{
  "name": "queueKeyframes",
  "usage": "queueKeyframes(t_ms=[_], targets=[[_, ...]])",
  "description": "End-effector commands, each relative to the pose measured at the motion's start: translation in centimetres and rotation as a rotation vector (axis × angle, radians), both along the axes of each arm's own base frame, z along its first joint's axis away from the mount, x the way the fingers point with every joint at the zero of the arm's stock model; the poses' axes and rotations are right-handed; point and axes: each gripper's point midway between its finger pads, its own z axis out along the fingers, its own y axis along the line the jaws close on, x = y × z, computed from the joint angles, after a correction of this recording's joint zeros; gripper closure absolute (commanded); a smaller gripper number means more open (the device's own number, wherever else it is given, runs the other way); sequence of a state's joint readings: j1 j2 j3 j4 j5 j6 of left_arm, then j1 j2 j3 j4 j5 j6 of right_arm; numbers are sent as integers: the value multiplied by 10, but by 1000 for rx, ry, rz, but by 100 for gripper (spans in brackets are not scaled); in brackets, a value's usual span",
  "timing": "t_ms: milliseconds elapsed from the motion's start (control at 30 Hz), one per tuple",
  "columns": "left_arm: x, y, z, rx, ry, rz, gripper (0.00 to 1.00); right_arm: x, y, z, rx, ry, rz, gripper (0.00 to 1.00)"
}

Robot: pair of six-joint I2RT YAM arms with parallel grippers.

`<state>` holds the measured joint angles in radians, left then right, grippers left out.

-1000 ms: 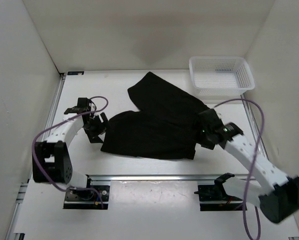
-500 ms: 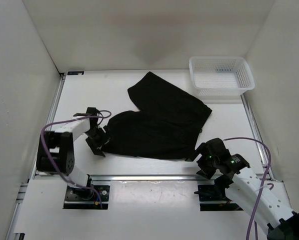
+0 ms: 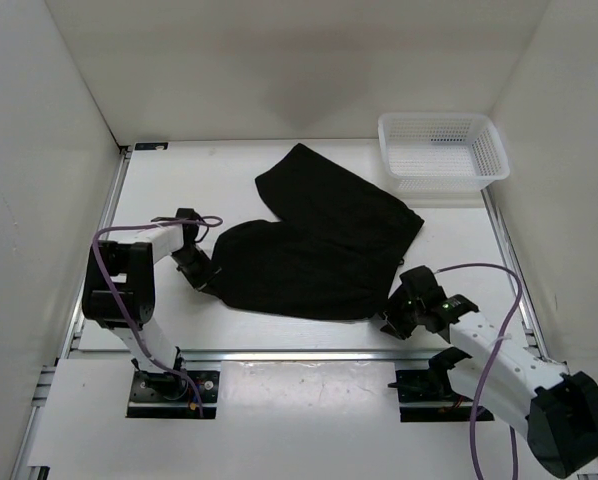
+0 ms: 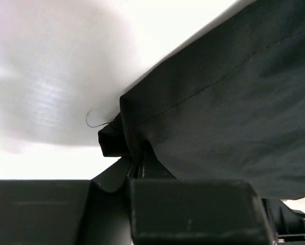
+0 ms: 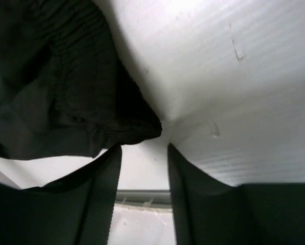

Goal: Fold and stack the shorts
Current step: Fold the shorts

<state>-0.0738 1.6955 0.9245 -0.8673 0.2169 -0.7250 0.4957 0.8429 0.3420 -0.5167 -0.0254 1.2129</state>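
The black shorts (image 3: 319,240) lie spread flat on the white table, one leg pointing to the far side. My left gripper (image 3: 205,281) is at their near left corner and shut on the hem; in the left wrist view the fabric (image 4: 219,102) bunches into the closed jaws of that gripper (image 4: 137,164). My right gripper (image 3: 393,318) sits low at the near right corner. In the right wrist view its fingers (image 5: 104,173) stand apart around bare table, and the elastic waistband corner (image 5: 55,76) lies just beyond the tips of the gripper (image 5: 142,153).
A white mesh basket (image 3: 441,150) stands at the far right corner. White walls close in the table on three sides. A metal rail (image 3: 309,356) runs along the near edge between the arm bases. Purple cables loop off both arms.
The left gripper slid in to the shorts' left corner and shut on the hem. The right arm swung from the right side of the shorts to their near right corner, its jaws narrower.
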Motion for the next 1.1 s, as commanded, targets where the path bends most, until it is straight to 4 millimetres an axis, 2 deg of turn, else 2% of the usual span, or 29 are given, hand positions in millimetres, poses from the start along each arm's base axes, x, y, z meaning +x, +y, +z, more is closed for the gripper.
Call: queueKeyframes(t_ms=[0, 33, 67, 100, 133, 200, 233, 267, 333, 367, 433, 467, 533, 567, 633, 733, 767, 800, 867, 967, 1067], targets=[[27, 8, 0, 43, -83, -9, 90, 23, -1, 3, -21, -76, -4, 55], [32, 8, 3, 42, -98, -9, 90, 30, -1, 7, -38, -100, 10, 64], [36, 8, 5, 41, -107, -8, 90, 35, -4, 9, -53, -111, 4, 68], [43, 11, 10, 41, -134, -8, 90, 43, -4, 18, -67, -141, 5, 80], [43, 11, 10, 41, -134, -8, 90, 47, -7, 21, -84, -147, 2, 85], [55, 17, 25, 30, -194, 13, 90, 49, -12, 25, -124, -152, 20, 98], [56, 17, 29, 30, -208, 13, 90, 52, -11, 31, -121, -158, 19, 100], [59, 20, 37, 22, -239, 18, 90, 50, -16, 29, -143, -151, 18, 100], [62, 23, 47, 23, -265, 29, 90, 50, -14, 33, -124, -164, 23, 100], [62, 23, 49, 23, -276, 29, 90, 47, -12, 32, -114, -161, 29, 96], [63, 20, 54, 9, -289, 28, 90, 42, -8, 34, -66, -153, 12, 64], [63, 20, 54, 9, -289, 28, 90, 36, -2, 30, -25, -135, 21, 45], [63, 19, 55, 0, -289, 27, 90, 37, 10, 35, 61, -144, 6, 23], [63, 19, 55, 0, -289, 27, 90, 33, 14, 31, 92, -127, 7, 17], [62, 19, 52, 1, -282, 18, 90, 34, 25, 33, 167, -120, 1, 17], [62, 19, 49, 1, -271, 18, 90, 36, 33, 24, 187, -99, 3, 30], [62, 19, 49, 1, -271, 18, 90, 35, 37, 23, 207, -85, 18, 32], [61, 20, 46, 2, -263, 9, 90, 32, 38, 14, 207, -46, 9, 32], [60, 17, 46, 1, -262, 0, 90, 34, 44, 14, 224, -41, 3, 33], [63, 17, 46, 1, -263, 0, 90, 37, 33, -2, 143, -20, -55, 40], [63, 18, 45, 10, -263, 0, 90, 51, 29, -2, 91, -30, -85, 47]])
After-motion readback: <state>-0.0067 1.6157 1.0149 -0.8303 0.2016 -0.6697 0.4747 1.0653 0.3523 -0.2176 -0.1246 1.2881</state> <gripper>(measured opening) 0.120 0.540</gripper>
